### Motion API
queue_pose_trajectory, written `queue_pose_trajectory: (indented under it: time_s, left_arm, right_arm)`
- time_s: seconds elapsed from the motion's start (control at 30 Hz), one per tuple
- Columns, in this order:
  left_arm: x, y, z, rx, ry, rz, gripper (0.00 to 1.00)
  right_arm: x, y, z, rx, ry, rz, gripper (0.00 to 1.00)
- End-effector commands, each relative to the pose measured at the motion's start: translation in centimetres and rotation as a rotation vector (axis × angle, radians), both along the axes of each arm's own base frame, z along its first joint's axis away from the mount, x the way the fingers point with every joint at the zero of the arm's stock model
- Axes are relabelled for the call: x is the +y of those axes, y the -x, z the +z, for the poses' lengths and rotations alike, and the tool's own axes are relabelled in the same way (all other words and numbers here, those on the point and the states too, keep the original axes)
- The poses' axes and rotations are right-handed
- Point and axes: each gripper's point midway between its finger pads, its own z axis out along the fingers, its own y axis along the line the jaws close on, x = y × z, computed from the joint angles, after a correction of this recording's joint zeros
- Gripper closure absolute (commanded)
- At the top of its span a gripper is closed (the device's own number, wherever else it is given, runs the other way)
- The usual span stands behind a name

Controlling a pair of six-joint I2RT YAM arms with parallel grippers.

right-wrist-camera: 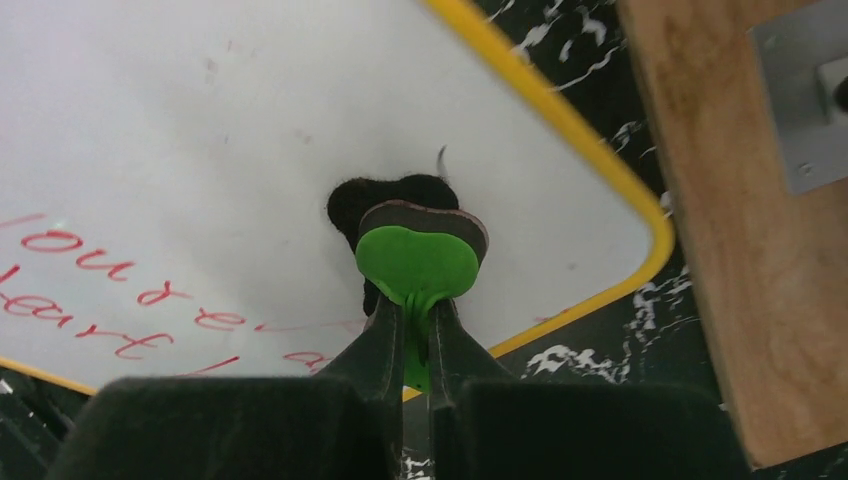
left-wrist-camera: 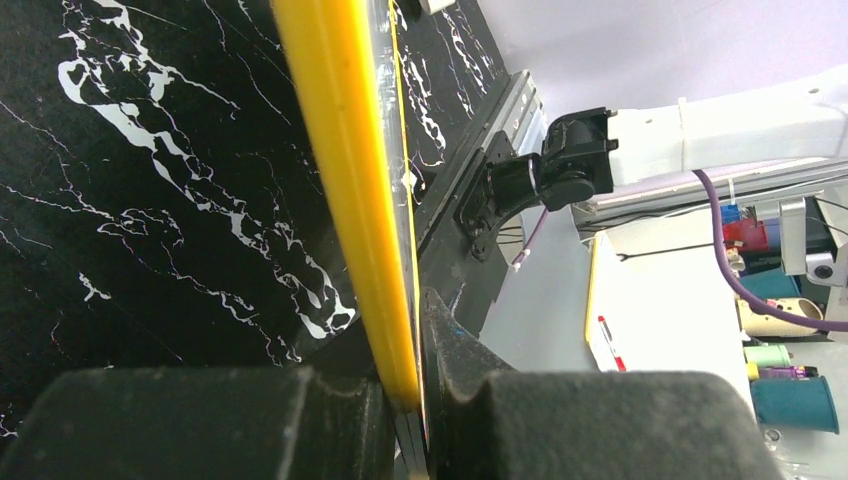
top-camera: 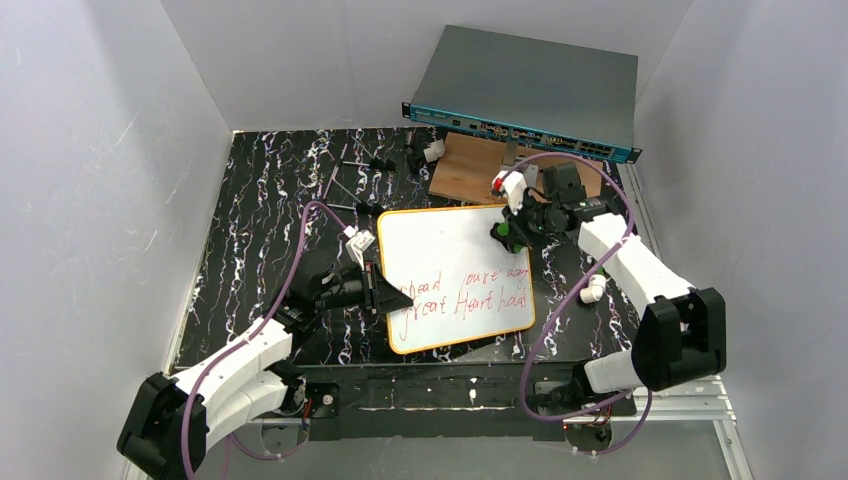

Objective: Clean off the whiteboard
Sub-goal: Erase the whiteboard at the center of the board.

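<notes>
Nearest the bases, the left end effector (top-camera: 385,296) is pressed together on the yellow frame at the left edge of the whiteboard (top-camera: 455,275), its arm stretched low over the black marbled surface (top-camera: 260,210). The whiteboard is held up above the surface, with red writing (top-camera: 462,290) running left to right across its near half. At its far right corner the right end effector (top-camera: 512,232), on a bent, downward-angled arm, pinches a green eraser (right-wrist-camera: 418,262) whose felt rests on bare white, so the writing lies nearer and to its left.
</notes>
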Motion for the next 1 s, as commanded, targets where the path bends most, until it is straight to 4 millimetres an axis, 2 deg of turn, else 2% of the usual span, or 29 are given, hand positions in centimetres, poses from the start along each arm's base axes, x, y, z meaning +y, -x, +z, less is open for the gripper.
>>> queue_pose_trajectory:
  time_s: [0.0,0.07,0.17,0.3,0.37,0.47,0.53,0.63,0.7,0.8,0.9,0.97]
  left_arm:
    - [-1.0,1.0,4.9,-0.239,0.112,-0.130,1.00]
    - [-1.0,1.0,4.9,-0.240,0.111,-0.129,1.00]
    - [-1.0,1.0,5.0,-0.243,0.114,-0.130,1.00]
    - [-1.0,1.1,4.9,-0.242,0.114,-0.133,1.00]
    - [-1.0,1.1,4.9,-0.242,0.115,-0.134,1.00]
    - [-1.0,1.0,4.9,-0.242,0.115,-0.132,1.00]
    - [-1.1,1.0,4.9,-0.239,0.115,-0.134,1.00]
    - [-1.1,1.0,5.0,-0.238,0.115,-0.136,1.00]
    - [-1.1,0.9,5.0,-0.239,0.114,-0.136,1.00]
    - [-1.0,1.0,5.0,-0.240,0.111,-0.133,1.00]
    - [-0.9,1.1,4.9,-0.245,0.108,-0.130,1.00]
    - [-0.9,1.1,4.9,-0.246,0.108,-0.129,1.00]
  right_arm:
    - [1.5,-3.4,5.0,-0.117,-0.063,-0.001,0.99]
    - [2.3,-2.5,5.0,-0.101,-0.073,0.024,0.99]
    - [3.5,0.4,3.3,-0.065,-0.065,0.093,0.99]
    - [2.9,3.4,0.5,-0.019,-0.034,0.113,0.99]
    - [1.5,3.5,-0.7,-0.028,0.011,0.074,0.99]
    - [-0.7,2.6,-1.2,-0.041,0.028,0.004,0.99]
    - [-1.8,1.3,-1.0,-0.058,0.039,-0.042,0.99]
    - [-2.5,-1.1,0.3,-0.090,0.038,-0.090,0.99]
    - [-2.0,-2.5,1.7,-0.102,0.019,-0.098,0.99]
    - [-0.7,-3.3,3.7,-0.100,-0.032,-0.090,0.99]
    - [1.0,-1.7,3.6,-0.081,-0.049,-0.024,0.99]
    - [2.0,0.8,1.9,-0.046,-0.039,0.037,0.99]
